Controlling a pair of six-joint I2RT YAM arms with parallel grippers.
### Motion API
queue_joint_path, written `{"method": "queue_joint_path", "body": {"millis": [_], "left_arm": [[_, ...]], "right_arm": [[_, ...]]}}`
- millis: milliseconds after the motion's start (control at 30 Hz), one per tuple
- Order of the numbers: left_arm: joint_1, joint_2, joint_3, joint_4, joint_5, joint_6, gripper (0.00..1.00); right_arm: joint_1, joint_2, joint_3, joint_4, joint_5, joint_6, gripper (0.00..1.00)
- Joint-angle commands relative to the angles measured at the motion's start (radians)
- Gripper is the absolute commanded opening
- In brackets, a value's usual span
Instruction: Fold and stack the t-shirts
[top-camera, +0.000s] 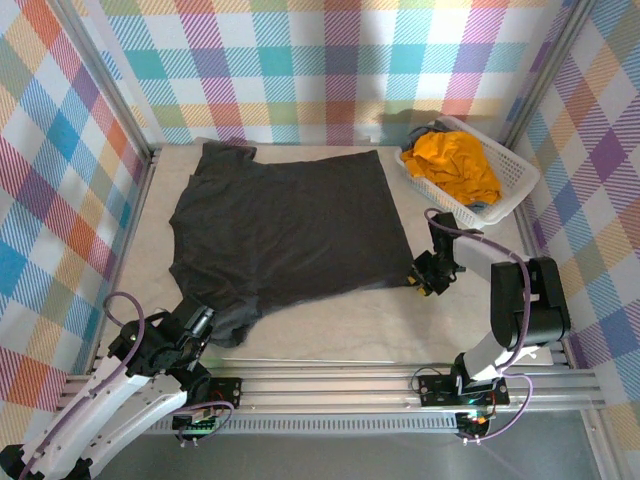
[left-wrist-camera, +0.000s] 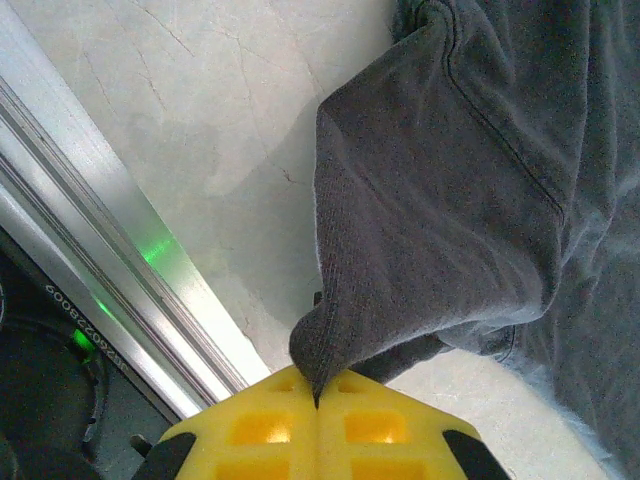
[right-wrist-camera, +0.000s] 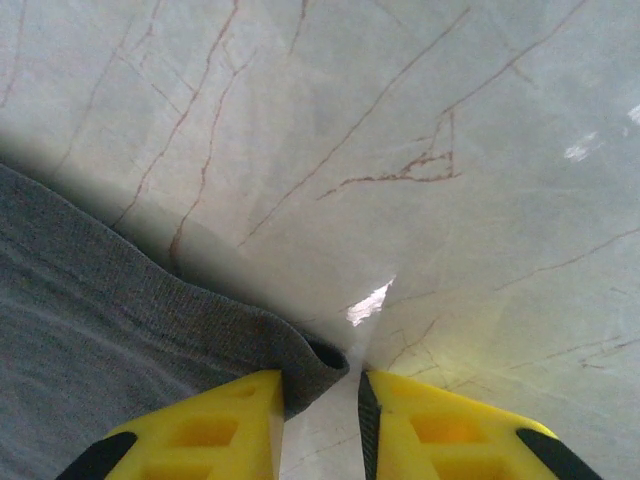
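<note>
A dark charcoal grey t-shirt (top-camera: 290, 220) lies spread flat over the middle of the table. At its near left corner my left gripper (top-camera: 200, 322) is shut on a pinch of the cloth; in the left wrist view the grey fabric (left-wrist-camera: 450, 200) runs down into the closed yellow jaws of that gripper (left-wrist-camera: 318, 400). My right gripper (top-camera: 425, 275) sits at the shirt's near right corner. In the right wrist view the hem corner (right-wrist-camera: 100, 300) lies in the gap of the right gripper (right-wrist-camera: 320, 400), against the left finger (right-wrist-camera: 230, 420), with the jaws apart. A mustard orange-yellow t-shirt (top-camera: 455, 165) lies bunched in the basket.
A white plastic lattice basket (top-camera: 520, 175) stands at the back right, with some bluish cloth under the orange shirt. An aluminium rail (top-camera: 330, 385) runs along the near table edge, close beside the left gripper (left-wrist-camera: 100, 200). Checked fabric walls enclose the table on three sides.
</note>
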Motion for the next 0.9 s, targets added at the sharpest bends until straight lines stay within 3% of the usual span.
{"method": "queue_joint_path", "body": {"millis": [0,500,767,867], "left_arm": [[-0.008,0.007,-0.013,-0.01,0.002,0.023,0.0],[-0.009,0.006,-0.009,-0.004,0.008,0.032,0.0],[-0.009,0.004,-0.01,0.013,0.008,0.033,0.0],[-0.008,0.001,0.0,0.004,-0.001,0.037,0.0]], "right_arm": [[0.015,0.048,0.041,0.095,0.021,-0.009,0.28],[0.034,0.125,0.175,0.009,0.076,-0.061,0.25],[0.036,0.206,0.216,0.03,0.063,-0.084,0.11],[0.036,0.169,0.192,0.034,0.076,-0.078,0.02]]}}
